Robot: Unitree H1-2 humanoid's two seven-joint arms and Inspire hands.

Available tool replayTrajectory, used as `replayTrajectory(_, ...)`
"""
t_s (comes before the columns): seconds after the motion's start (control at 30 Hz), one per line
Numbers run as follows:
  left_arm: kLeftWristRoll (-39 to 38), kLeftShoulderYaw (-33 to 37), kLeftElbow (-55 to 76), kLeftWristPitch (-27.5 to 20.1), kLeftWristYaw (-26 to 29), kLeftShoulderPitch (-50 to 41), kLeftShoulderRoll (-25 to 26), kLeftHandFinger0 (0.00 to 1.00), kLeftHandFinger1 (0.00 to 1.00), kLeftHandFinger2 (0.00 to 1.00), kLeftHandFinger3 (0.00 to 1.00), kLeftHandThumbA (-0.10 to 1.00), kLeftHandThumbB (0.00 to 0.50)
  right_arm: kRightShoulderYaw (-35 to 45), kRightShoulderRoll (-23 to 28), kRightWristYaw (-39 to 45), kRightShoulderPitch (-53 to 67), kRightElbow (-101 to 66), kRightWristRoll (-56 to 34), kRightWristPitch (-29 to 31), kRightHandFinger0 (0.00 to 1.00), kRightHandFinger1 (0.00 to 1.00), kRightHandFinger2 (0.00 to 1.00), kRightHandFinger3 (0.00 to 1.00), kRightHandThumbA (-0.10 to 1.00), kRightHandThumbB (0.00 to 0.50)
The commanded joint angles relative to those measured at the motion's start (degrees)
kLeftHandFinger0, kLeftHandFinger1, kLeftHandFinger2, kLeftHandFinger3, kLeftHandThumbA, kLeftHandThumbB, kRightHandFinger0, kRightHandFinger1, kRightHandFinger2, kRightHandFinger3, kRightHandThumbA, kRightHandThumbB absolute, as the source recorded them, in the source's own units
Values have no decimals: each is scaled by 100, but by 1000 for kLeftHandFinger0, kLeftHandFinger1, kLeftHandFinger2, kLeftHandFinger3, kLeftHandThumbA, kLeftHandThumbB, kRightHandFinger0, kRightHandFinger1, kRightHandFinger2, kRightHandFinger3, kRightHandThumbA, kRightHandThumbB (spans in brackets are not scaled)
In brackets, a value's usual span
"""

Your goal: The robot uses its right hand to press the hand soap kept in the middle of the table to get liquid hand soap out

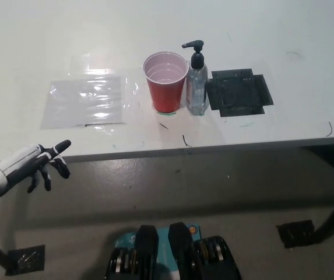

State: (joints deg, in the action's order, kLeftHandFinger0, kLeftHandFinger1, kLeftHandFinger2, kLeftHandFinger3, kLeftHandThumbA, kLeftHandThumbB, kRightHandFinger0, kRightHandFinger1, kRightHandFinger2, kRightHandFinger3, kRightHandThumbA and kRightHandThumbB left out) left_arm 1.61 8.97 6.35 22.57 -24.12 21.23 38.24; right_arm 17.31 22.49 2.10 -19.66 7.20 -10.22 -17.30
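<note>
Table (67,46): white top, fills the upper part of the head view; its front edge runs across the middle of the picture, with grey floor below it.

Soap bottle (197,87): clear hand soap bottle with a black pump head, standing upright near the middle of the table. The spout points to picture left, over the cup's rim.

Red cup (166,81): upright, open mouth up, pale inside — touching or very nearly touching the bottle on the bottle's picture-left side; I cannot tell which from this angle.

Black patch (238,92): a flat, dark, cross-shaped piece lying on the table just to picture right of the bottle, its near edge right beside the bottle's base.

Clear sheet (85,100): a shiny transparent sheet lying flat on the table, well to picture left of the cup, catching glare from the room light.

Left hand (41,163): white with dark fingertips, at the lower left, in front of and below the table's front edge. Fingers spread apart and holding nothing — one reaches toward the table edge, the others hang slightly downward. It is well apart from the bottle and the cup.

Right hand: not seen in this view.

Table top marks: a few thin dark scuffs near the front edge, below the cup, and one near the right end.
</note>
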Motion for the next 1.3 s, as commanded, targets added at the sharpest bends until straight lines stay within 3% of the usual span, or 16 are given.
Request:
replayTrajectory(0.0, 68, -79, 165, 99, -118, 61, 137, 148, 299, 500, 757, 1000, 222, -208, 606, 259, -711, -409, 201, -38, 779, 821, 896, 1000, 1000, 329)
replayTrajectory(0.1, 85, -59, 145, 86, -186, 116, 159, 129, 287, 504, 760, 1000, 225, -396, 798, 344, -1161, -424, 216, -192, 857, 874, 934, 1000, 1000, 305)
replayTrajectory(0.3, 114, -90, 168, 82, -193, 94, 130, 149, 295, 496, 741, 1000, 197, -1097, 990, 413, -2214, -492, 651, -382, 925, 971, 982, 1000, 1000, 357)
replayTrajectory(0.33, 109, -77, 122, 52, -227, 136, 126, 144, 288, 482, 734, 1000, 201, -1433, 1034, 569, -2561, -421, 848, -371, 1000, 1000, 1000, 1000, 1000, 328)
replayTrajectory(0.47, 135, -79, 128, 113, -251, 158, 112, 118, 277, 488, 733, 1000, 239, -1933, 967, 791, -3022, 46, 1018, 37, 1000, 1000, 1000, 1000, 1000, 319)
replayTrajectory(0.53, 148, -79, 131, 98, -259, 158, 112, 120, 281, 493, 731, 1000, 228, -2176, 915, 832, -3199, 203, 1158, 163, 1000, 1000, 1000, 1000, 1000, 303)
replayTrajectory(0.57, 125, -85, 121, 106, -282, 157, 110, 137, 290, 500, 736, 1000, 214, -2473, 848, 879, -3412, 355, 1380, 238, 1000, 1000, 1000, 1000, 1000, 355)
replayTrajectory(0.7, 150, -68, 118, 126, -325, 178, 105, 148, 295, 502, 761, 1000, 206, -2852, 773, 929, -3681, 632, 1612, 228, 1000, 1000, 1000, 1000, 1000, 369)
replayTrajectory(0.73, 115, -97, 134, 143, -324, 170, 88, 128, 281, 496, 758, 1000, 207, -3039, 677, 936, -3861, 840, 1766, 277, 1000, 1000, 1000, 1000, 1000, 411)
replayTrajectory(0.77, 121, -91, 138, 156, -328, 183, 82, 125, 280, 493, 755, 1000, 212, -3072, 671, 931, -3875, 811, 1799, 251, 1000, 1000, 1000, 1000, 1000, 416)
replayTrajectory(0.97, 193, -73, 159, 165, -346, 208, 89, 162, 308, 509, 749, 1000, 182, -3426, 363, 919, -4171, 853, 2120, 302, 1000, 1000, 1000, 1000, 1000, 408)
replayTrajectory(1.13, 178, -70, 120, 122, -369, 223, 80, 161, 302, 494, 747, 1000, 196, -3561, 138, 1029, -4265, 881, 2263, 81, 1000, 1000, 1000, 1000, 1000, 409)
replayTrajectory(1.2, 172, -70, 85, 85, -379, 224, 80, 151, 298, 492, 751, 1000, 194, -3793, 135, 1179, -4351, 901, 2518, 116, 1000, 1000, 1000, 1000, 1000, 342)
replayTrajectory(1.23, 167, -72, 80, 83, -382, 224, 79, 150, 298, 492, 751, 1000, 194, -3832, 140, 1198, -4362, 894, 2569, 118, 1000, 1000, 1000, 1000, 1000, 341)
replayTrajectory(1.27, 162, -78, 113, 121, -383, 219, 81, 151, 301, 493, 753, 1000, 189, -3878, 90, 1244, -4383, 835, 2594, -20, 1000, 1000, 1000, 1000, 1000, 370)
